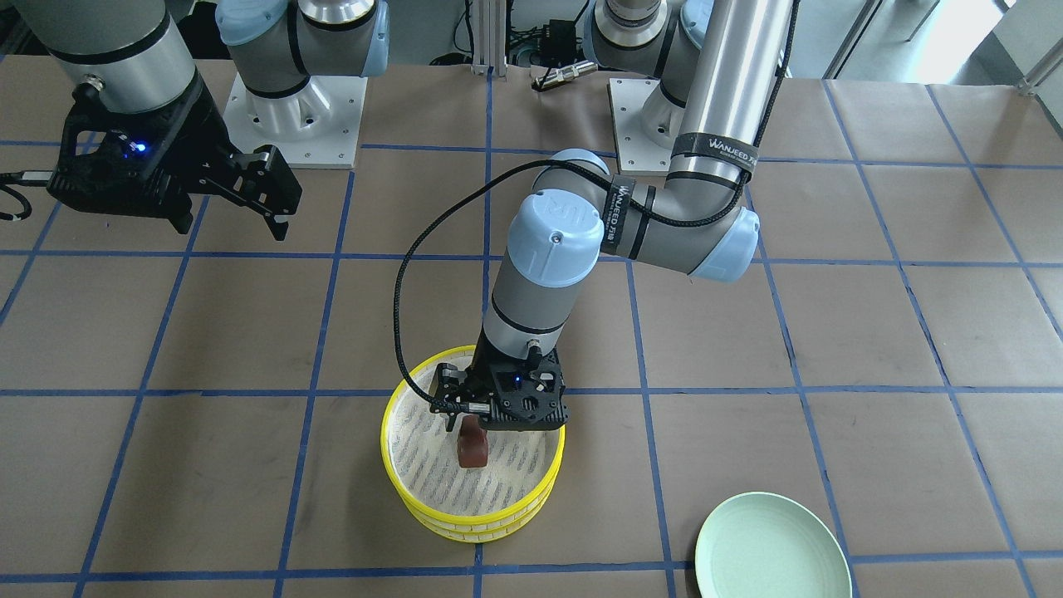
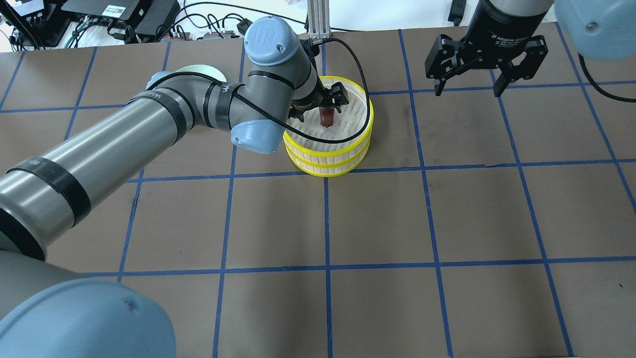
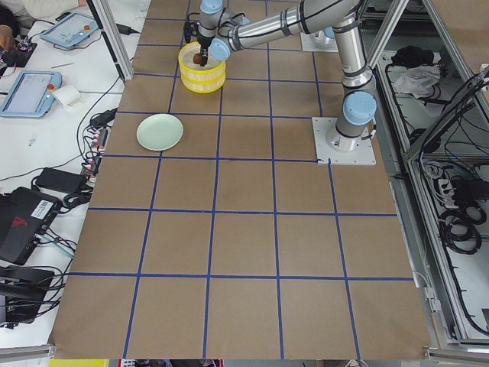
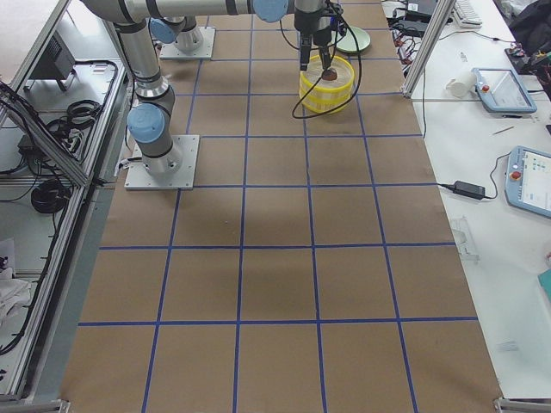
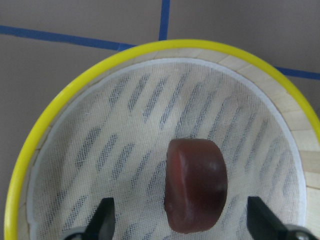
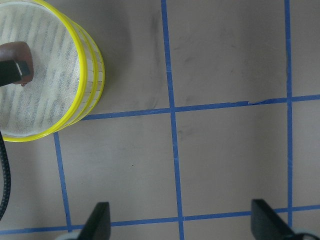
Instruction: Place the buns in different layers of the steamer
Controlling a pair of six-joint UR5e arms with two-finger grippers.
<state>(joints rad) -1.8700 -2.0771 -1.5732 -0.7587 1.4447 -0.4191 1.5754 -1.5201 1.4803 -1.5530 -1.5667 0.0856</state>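
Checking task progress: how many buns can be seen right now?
1: the dark brown bun sits in the top steamer tray, under the open left gripper. Another may be hidden in the lower tray.

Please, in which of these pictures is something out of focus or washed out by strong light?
Left wrist view: the brown bun is sharp with a soft highlight, but the tips of the left pincer at the bottom edge are blurred. Right wrist view: the tips of the right pincer are blurred too. Front-facing view: the top right corner is washed out by bright light.
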